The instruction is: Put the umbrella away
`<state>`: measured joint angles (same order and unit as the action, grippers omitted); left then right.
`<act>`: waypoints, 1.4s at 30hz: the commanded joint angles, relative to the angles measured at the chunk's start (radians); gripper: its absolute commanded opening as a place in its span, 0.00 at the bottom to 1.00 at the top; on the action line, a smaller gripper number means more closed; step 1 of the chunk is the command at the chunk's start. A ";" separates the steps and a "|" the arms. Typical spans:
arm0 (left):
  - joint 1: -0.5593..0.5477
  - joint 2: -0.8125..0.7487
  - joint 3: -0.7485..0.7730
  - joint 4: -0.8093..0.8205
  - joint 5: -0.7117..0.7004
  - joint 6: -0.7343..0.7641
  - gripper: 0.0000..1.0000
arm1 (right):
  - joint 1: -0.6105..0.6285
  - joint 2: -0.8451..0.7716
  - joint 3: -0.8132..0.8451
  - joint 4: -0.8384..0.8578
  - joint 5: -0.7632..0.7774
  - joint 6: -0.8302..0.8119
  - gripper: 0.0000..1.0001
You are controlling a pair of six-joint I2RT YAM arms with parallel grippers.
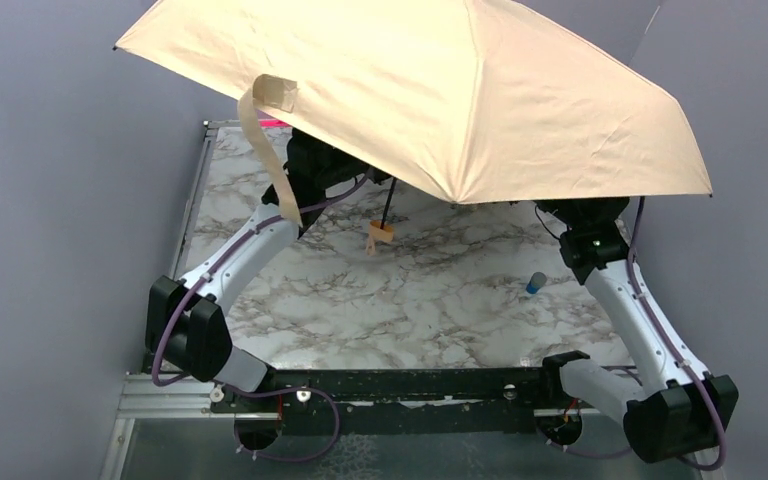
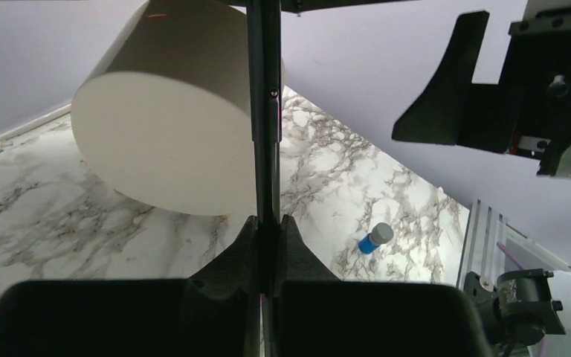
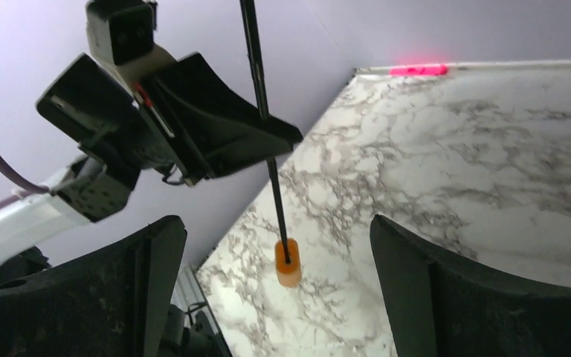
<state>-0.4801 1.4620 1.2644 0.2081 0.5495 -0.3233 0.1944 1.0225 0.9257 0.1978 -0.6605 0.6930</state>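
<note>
The left gripper point(image 2: 268, 227) is clamped on the black shaft of the umbrella point(image 1: 460, 90), whose canopy is spread open above the marble table point(image 1: 440, 300) (peach knob point(image 1: 381, 233) at the shaft's lower end). The right gripper point(image 3: 275, 223) stands wide apart and empty under the canopy's right edge.

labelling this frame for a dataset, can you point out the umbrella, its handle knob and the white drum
umbrella point(image 1: 480, 90), top external view, on the open beige canopy
handle knob point(image 3: 288, 271), right wrist view, on the knob's peach side
white drum point(image 2: 167, 141), left wrist view, on its flat round face
</note>
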 commanded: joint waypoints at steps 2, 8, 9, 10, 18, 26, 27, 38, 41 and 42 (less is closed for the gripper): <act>-0.019 0.005 0.001 0.123 0.051 0.020 0.00 | 0.023 0.053 -0.018 0.358 0.055 0.138 1.00; -0.032 0.000 -0.025 0.130 0.062 0.021 0.00 | 0.121 0.182 0.064 0.509 0.134 0.089 1.00; -0.032 -0.003 -0.032 0.131 0.062 0.021 0.00 | 0.135 0.206 0.083 0.523 0.142 0.080 1.00; -0.034 -0.005 -0.037 0.132 0.063 0.022 0.00 | 0.150 0.227 0.105 0.528 0.151 0.070 1.00; -0.034 -0.018 -0.068 0.144 0.066 0.026 0.00 | 0.221 0.406 0.272 0.531 0.249 -0.023 0.95; -0.034 -0.037 -0.090 0.155 0.068 0.021 0.00 | 0.223 0.528 0.391 0.442 0.316 -0.088 0.79; -0.034 -0.038 -0.092 0.155 0.066 0.022 0.00 | 0.224 0.537 0.396 0.443 0.319 -0.093 0.76; -0.035 -0.034 -0.112 0.162 0.055 0.015 0.00 | 0.224 0.602 0.482 0.476 0.225 -0.061 0.26; -0.034 -0.035 -0.114 0.162 0.054 0.012 0.00 | 0.224 0.601 0.506 0.457 0.224 -0.059 0.13; -0.034 -0.036 -0.115 0.162 0.053 0.012 0.02 | 0.224 0.599 0.515 0.450 0.222 -0.058 0.09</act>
<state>-0.5106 1.4719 1.1492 0.2939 0.5793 -0.3134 0.4137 1.6176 1.3781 0.6384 -0.4107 0.6529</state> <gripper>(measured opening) 0.036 0.171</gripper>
